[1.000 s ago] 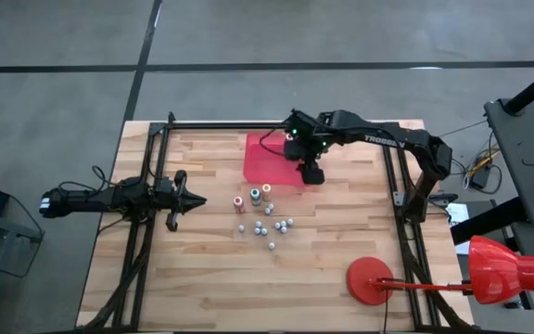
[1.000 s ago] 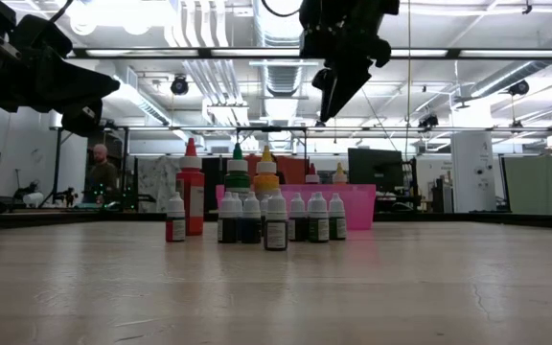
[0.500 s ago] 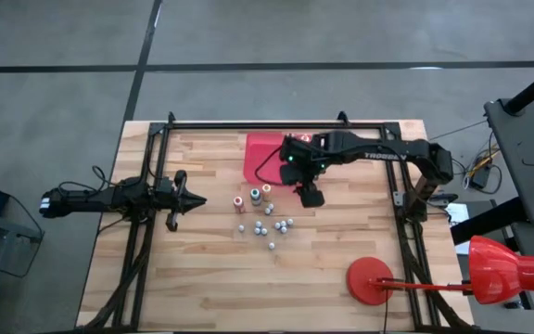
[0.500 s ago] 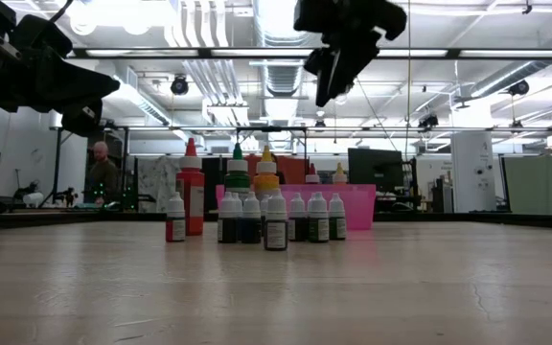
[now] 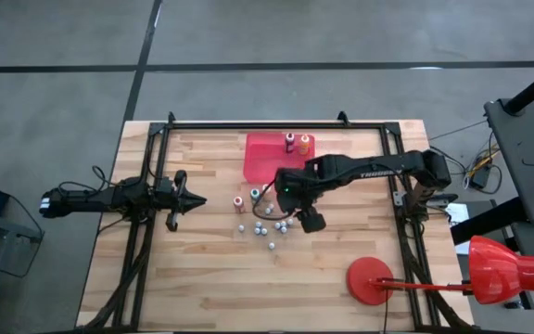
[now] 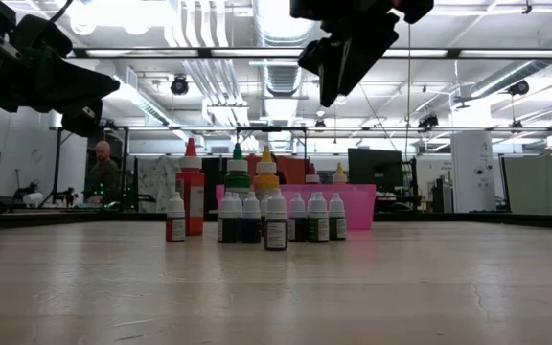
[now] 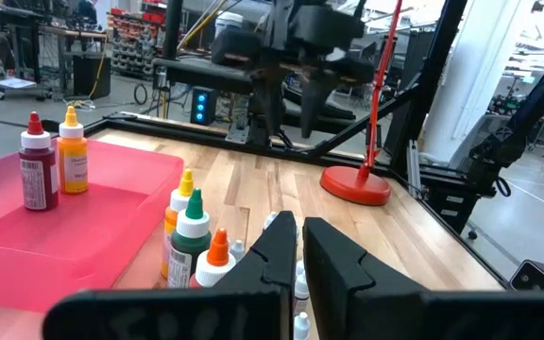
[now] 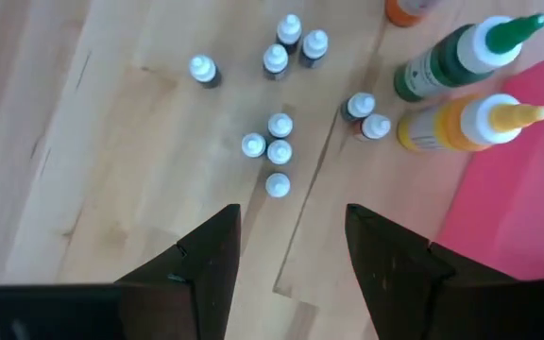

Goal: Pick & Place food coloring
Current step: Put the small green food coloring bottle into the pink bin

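Note:
The food coloring is a cluster of small white-capped bottles (image 5: 269,228) standing upright on the wooden table, with three taller ones (image 5: 254,197) beside them; the right wrist view shows the small bottles (image 8: 278,151) and the taller green (image 8: 461,55) and yellow (image 8: 466,123) ones. Two more bottles (image 5: 297,143) stand in the red tray (image 5: 265,160). My right gripper (image 5: 311,223) hangs open above the cluster's right side, pointing steeply down, fingers (image 8: 217,257) apart with nothing between them. My left gripper (image 5: 202,200) waits shut at the table's left.
A red round-based stand (image 5: 371,278) sits near the table's front right. Black frame rails (image 5: 156,167) run along the table's left, far and right sides. Bare wood lies in front of the bottles (image 6: 257,218). A person (image 6: 100,171) shows in the room beyond the table.
My right gripper has swung from over the red tray toward the table's near edge and now hangs over the right side of the bottle cluster, slightly lower and rolled a little, still open. The two bottles in the tray have come into view.

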`<state>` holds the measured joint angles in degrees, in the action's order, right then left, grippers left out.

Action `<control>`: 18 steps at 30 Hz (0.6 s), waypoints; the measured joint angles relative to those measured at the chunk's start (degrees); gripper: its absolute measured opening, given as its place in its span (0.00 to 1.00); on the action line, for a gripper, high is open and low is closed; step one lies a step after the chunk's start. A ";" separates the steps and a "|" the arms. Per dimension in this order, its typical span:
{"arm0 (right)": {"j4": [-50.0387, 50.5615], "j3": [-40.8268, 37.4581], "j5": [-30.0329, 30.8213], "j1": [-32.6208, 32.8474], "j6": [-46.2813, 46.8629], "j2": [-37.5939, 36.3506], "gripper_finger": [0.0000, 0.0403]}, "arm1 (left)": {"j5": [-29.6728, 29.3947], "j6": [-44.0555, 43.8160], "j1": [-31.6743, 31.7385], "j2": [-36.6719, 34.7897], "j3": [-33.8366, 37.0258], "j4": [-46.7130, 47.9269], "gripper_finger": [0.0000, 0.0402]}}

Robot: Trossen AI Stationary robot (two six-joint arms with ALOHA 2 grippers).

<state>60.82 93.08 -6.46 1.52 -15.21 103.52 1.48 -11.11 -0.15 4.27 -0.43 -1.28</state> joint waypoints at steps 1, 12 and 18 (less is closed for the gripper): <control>-0.17 0.00 0.13 0.02 0.16 0.35 0.45 | -0.02 0.00 -0.02 0.02 0.00 0.00 0.00; -0.17 -0.27 0.15 0.00 1.20 4.43 0.43 | 0.00 0.00 -0.01 0.02 0.01 0.00 0.00; -0.12 -0.66 0.15 0.00 1.36 6.67 0.42 | -0.02 0.00 -0.02 0.00 0.00 -0.02 0.00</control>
<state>60.71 92.42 -6.31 1.52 -13.85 110.18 1.45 -11.11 -0.16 4.27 -0.43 -1.30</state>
